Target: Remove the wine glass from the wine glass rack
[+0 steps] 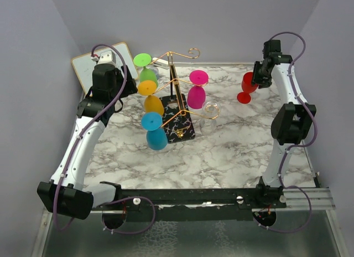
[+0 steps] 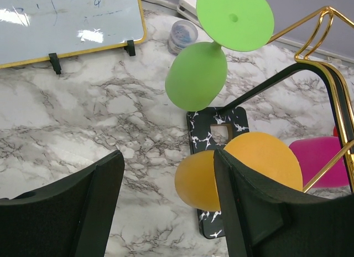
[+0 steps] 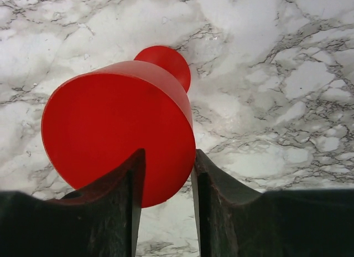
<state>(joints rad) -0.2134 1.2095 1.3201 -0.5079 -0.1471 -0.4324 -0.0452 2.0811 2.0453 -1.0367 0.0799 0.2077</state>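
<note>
Right wrist: red wine glass [image 3: 110,113] rim between right gripper [image 3: 167,157] fingers, hold unclear; I'd spread fully before withdrawing. Left gripper [image 2: 166,157] wide, empty.

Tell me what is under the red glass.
Only marble table; the red glass stands on its foot there. Its bowl hides the patch directly below.

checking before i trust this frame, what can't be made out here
1. Right wrist view: whether the right gripper pinches the red glass; its fingers cover the contact.
2. Left wrist view: orange glass partly behind a finger of the left gripper.
3. Left wrist view: pink glass partly behind the rack.
</note>
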